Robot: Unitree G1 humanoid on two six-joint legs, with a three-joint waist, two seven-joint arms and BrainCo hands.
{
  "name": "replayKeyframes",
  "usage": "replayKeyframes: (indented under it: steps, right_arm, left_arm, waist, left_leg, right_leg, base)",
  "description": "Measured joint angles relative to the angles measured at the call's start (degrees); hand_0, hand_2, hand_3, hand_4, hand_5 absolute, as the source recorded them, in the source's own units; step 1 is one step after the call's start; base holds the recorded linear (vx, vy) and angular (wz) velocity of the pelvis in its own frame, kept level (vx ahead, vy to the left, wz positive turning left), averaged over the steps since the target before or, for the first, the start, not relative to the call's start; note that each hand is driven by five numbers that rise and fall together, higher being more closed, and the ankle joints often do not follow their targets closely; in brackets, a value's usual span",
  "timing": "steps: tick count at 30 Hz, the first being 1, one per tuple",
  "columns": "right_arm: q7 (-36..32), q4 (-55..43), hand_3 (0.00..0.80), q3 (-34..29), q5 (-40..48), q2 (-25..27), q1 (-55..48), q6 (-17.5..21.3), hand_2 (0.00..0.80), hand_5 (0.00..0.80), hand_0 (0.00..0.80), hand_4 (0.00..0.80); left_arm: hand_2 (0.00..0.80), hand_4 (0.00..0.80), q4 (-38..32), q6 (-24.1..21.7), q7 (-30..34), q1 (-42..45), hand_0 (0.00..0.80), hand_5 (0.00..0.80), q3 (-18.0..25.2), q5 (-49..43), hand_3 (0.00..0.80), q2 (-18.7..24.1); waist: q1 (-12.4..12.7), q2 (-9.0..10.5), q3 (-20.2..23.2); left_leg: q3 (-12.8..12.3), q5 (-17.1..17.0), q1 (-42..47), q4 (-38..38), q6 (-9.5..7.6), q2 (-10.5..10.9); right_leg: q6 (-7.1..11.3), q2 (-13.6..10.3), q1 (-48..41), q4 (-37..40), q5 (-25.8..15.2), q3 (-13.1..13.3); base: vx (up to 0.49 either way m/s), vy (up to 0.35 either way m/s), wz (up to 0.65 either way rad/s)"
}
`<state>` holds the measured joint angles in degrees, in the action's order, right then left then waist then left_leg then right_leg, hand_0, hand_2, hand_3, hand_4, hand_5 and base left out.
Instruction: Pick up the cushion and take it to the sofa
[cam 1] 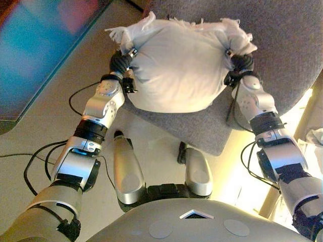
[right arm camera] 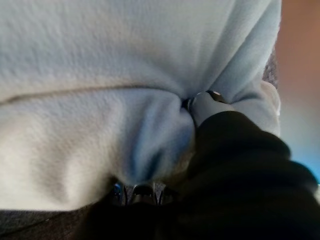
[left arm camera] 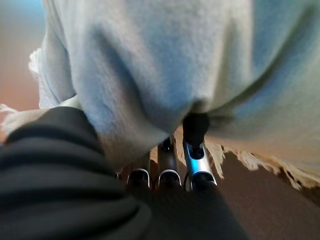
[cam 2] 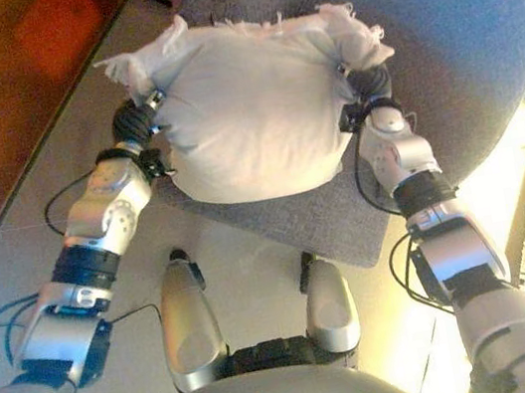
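Observation:
A white cushion (cam 1: pixel 176 65) with frayed fringe along its far edge is held between my two hands, over the front edge of a grey upholstered sofa seat (cam 1: pixel 282 50). My left hand (cam 1: pixel 121 63) grips its left side; in the left wrist view the fingers (left arm camera: pixel 200 165) curl under the cushion (left arm camera: pixel 175 60) and the thumb digs into the fabric. My right hand (cam 1: pixel 241 63) grips the right side; its wrist view shows the cushion (right arm camera: pixel 100 75) bunched between the thumb above and the fingers (right arm camera: pixel 135 190) below.
The grey seat's front corner (cam 1: pixel 212 143) reaches toward me, over the beige floor (cam 1: pixel 60 101). A dark glossy surface (cam 1: pixel 40 50) runs along the left. A white cloth (cam 1: pixel 315 136) lies at the right edge, in bright light.

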<state>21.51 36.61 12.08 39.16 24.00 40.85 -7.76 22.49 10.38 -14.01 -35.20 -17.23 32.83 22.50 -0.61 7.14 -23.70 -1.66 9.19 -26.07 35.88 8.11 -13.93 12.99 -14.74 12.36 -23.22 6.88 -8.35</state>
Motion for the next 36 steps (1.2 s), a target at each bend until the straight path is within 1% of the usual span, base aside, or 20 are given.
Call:
replayKeyframes:
  steps: [3, 8, 15, 17, 21, 23, 27, 31, 33, 34, 35, 36]
  right_arm:
    - [-0.79, 0.75, 0.8, -0.06, -0.26, 1.07, 0.01, 0.0, 0.8, 0.8, 0.8, 0.8]
    - [-2.64, 2.75, 0.8, -0.07, -0.79, 2.02, -0.56, -0.09, 0.8, 0.8, 0.8, 0.8]
    - [-4.67, 4.85, 0.8, -0.07, -1.91, 4.63, -1.32, -0.03, 0.8, 0.8, 0.8, 0.8]
    - [-5.32, 5.45, 0.8, -0.07, -1.88, 5.75, -1.32, 0.01, 0.8, 0.8, 0.8, 0.8]
    - [-7.5, 7.69, 0.8, -0.03, -1.3, 6.35, -0.83, 0.07, 0.8, 0.8, 0.8, 0.8]
    - [-8.33, 9.11, 0.8, 0.15, -1.23, 6.3, 0.19, 0.11, 0.8, 0.8, 0.8, 0.8]
    - [-8.41, 11.21, 0.8, 2.11, -1.24, 5.93, 3.4, 0.14, 0.8, 0.8, 0.8, 0.8]
    - [-7.72, 12.59, 0.8, 2.4, -1.57, 5.44, 6.32, 0.14, 0.8, 0.8, 0.8, 0.8]
    - [-6.69, 13.52, 0.8, 2.4, -3.25, 5.4, 7.62, 0.18, 0.8, 0.8, 0.8, 0.8]
    - [-6.21, 13.77, 0.656, 2.44, -4.3, 5.32, 8.32, 0.17, 0.656, 0.656, 0.656, 0.656]
    - [-5.8, 14.23, 0.125, 2.72, -4.85, 5.29, 9.18, 0.15, 0.125, 0.125, 0.125, 0.125]
    - [-5.02, 14.58, 0.0, 3.18, -4.99, 5.33, 10.02, 0.11, 0.0, 0.0, 0.0, 0.0]
  left_arm:
    - [0.8, 0.8, -0.37, 0.02, -0.03, 0.06, 0.8, 0.8, -0.24, -0.07, 0.8, -0.71]
    - [0.8, 0.8, -0.37, -0.03, -0.03, 0.34, 0.8, 0.8, -2.04, -0.08, 0.8, -1.06]
    - [0.8, 0.8, -2.18, -0.4, -0.15, 0.34, 0.8, 0.8, -4.14, 1.81, 0.8, -2.55]
    - [0.8, 0.8, -3.31, -0.41, -0.19, 0.23, 0.8, 0.8, -4.6, 1.81, 0.8, -3.18]
    - [0.8, 0.8, -3.45, -0.42, -3.0, -0.24, 0.8, 0.8, -5.86, 1.88, 0.8, -4.08]
    - [0.8, 0.8, -3.35, -0.5, -4.72, -0.86, 0.8, 0.8, -6.36, 1.89, 0.8, -4.17]
    - [0.8, 0.8, -2.02, -1.26, -7.38, -1.41, 0.8, 0.8, -6.29, 1.88, 0.8, -4.15]
    - [0.8, 0.8, -0.25, -3.44, -8.22, -2.18, 0.8, 0.8, -6.29, 2.46, 0.8, -4.2]
    - [0.8, 0.8, 0.57, -4.28, -8.06, -2.91, 0.8, 0.8, -6.31, 3.0, 0.8, -4.78]
    - [0.8, 0.8, 1.23, -4.85, -7.89, -3.19, 0.8, 0.8, -6.29, 3.0, 0.8, -5.0]
    - [0.8, 0.8, 1.72, -5.2, -7.57, -3.4, 0.8, 0.8, -6.29, 3.0, 0.8, -5.08]
    - [0.8, 0.8, 1.74, -5.48, -7.06, -3.42, 0.8, 0.8, -6.23, 3.0, 0.8, -5.0]
  waist:
    - [0.07, 0.01, 0.0]
    - [0.04, 0.03, -0.01]
    - [0.1, 0.27, -0.09]
    - [0.09, 0.36, -0.07]
    - [0.18, 1.63, -0.12]
    - [0.21, 2.05, -0.28]
    - [0.32, 2.05, -0.29]
    - [0.89, 1.96, -0.34]
    - [1.41, 1.68, -0.53]
    - [1.51, 1.53, -0.62]
    - [1.49, 1.4, -0.71]
    - [1.53, 1.34, -0.75]
  left_leg:
    - [-0.08, 0.0, 0.43, -0.28, -0.01, 0.25]
    - [-0.63, 0.01, 2.2, -0.76, -0.02, 0.05]
    - [-0.72, -0.08, 2.26, -1.23, 0.13, -1.22]
    - [-0.81, -0.09, 1.59, -1.25, 0.17, -1.67]
    - [-1.07, -0.2, 1.2, -1.2, 0.36, -1.98]
    - [-1.05, -0.2, 1.01, -1.22, 0.36, -1.94]
    - [-0.62, -0.2, 0.28, -1.21, 0.36, -1.62]
    - [-0.26, -0.39, -0.85, -1.32, 0.16, -0.47]
    - [0.14, -0.74, -1.66, -1.44, -0.13, 0.43]
    - [0.2, -0.91, -1.87, -1.58, -0.23, 0.7]
    - [0.24, -1.13, -1.98, -1.82, -0.31, 1.04]
    - [0.22, -1.49, -2.04, -2.33, -0.35, 1.55]
  right_leg:
    - [0.0, -0.22, -0.29, 0.11, 0.0, 0.01]
    - [0.18, -0.12, -2.01, 1.07, -0.1, 0.04]
    - [-0.02, 0.65, -1.73, 1.67, -0.49, 0.39]
    - [-0.08, 1.27, -1.64, 2.57, -1.15, 0.25]
    - [-0.18, 1.86, -1.72, 3.92, -1.57, 0.09]
    - [-0.18, 1.88, -1.76, 4.22, -1.57, -0.08]
    - [-0.17, 1.78, -1.47, 4.34, -1.57, -0.26]
    - [-0.08, 0.88, 0.06, 3.43, -1.52, -0.22]
    - [-0.01, 0.3, 0.92, 3.04, -1.53, -0.22]
    - [0.03, 0.11, 1.16, 2.98, -1.55, -0.22]
    - [0.12, -0.18, 1.39, 2.88, -1.55, -0.23]
    - [0.19, -0.61, 1.83, 2.58, -1.53, -0.14]
  base:
    - [0.058, -0.009, 0.03]
    - [0.037, -0.042, -0.02]
    - [-0.028, -0.089, -0.04]
    - [-0.016, -0.103, -0.06]
    - [-0.011, -0.077, -0.04]
    - [-0.044, -0.02, 0.02]
    - [-0.04, 0.047, 0.05]
    - [-0.032, 0.09, 0.03]
    - [-0.049, 0.075, 0.09]
    - [-0.06, 0.071, 0.08]
    - [-0.048, 0.058, 0.07]
    - [-0.037, 0.051, 0.08]
